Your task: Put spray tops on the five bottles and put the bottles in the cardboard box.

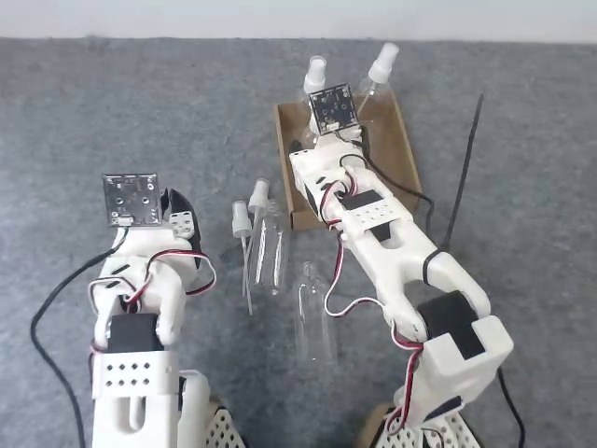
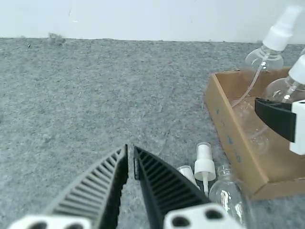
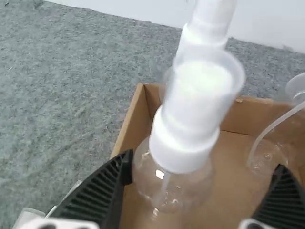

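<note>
Bottles without tops lie on the table [image 1: 112,112] to the right of the left jaws: one clear bottle [image 1: 271,250] close by, another bottle [image 1: 314,315] further right and back toward the arm bases. The left arm [image 1: 140,308] is folded low. Its jaws are all but together above bare grey table and grip nothing. Just right of their tips lie a loose spray top [image 1: 242,220] and a second spray top [image 1: 258,194], both with thin tubes; whether the nearer bottle's neck touches one is hard to make out.

The right arm [image 1: 392,243] stretches forward over the cardboard box [image 1: 407,140] with its jaws spread wide. Between them, at the box's corner, stands a topped bottle [image 3: 169,188] wearing its white sprayer [image 3: 193,114]; I cannot tell whether the glass touches either jaw. Near the other jaw's tip stands a second topped bottle [image 1: 381,65], cut off at the wrist view's edge. In the high view the wrist hides much of the box floor.
</note>
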Robot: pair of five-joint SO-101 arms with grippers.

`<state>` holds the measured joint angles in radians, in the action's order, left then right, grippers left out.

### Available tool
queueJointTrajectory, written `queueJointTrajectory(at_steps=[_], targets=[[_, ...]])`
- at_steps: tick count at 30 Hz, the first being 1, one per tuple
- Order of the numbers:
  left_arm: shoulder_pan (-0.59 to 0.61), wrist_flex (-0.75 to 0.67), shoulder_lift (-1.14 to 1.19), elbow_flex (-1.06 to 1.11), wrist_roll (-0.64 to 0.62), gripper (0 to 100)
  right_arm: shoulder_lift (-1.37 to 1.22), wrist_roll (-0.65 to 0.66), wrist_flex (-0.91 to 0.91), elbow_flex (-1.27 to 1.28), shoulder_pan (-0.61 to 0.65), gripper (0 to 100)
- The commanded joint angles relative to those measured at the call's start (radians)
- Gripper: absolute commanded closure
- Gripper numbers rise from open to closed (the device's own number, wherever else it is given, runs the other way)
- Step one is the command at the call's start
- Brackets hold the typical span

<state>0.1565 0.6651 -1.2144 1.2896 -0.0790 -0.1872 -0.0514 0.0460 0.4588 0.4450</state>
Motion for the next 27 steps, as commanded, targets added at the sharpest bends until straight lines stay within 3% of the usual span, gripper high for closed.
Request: queueJointTrajectory(at_steps=[1,27], targets=[[0.0,-0.025,-0.003,-0.01,-0.011,99,0.021,0.012,0.005,-0.044,0.005,62.4],[0.0,-0.025,-0.003,-0.01,-0.011,99,0.127,0.011,0.007,-0.091,0.001,62.4]])
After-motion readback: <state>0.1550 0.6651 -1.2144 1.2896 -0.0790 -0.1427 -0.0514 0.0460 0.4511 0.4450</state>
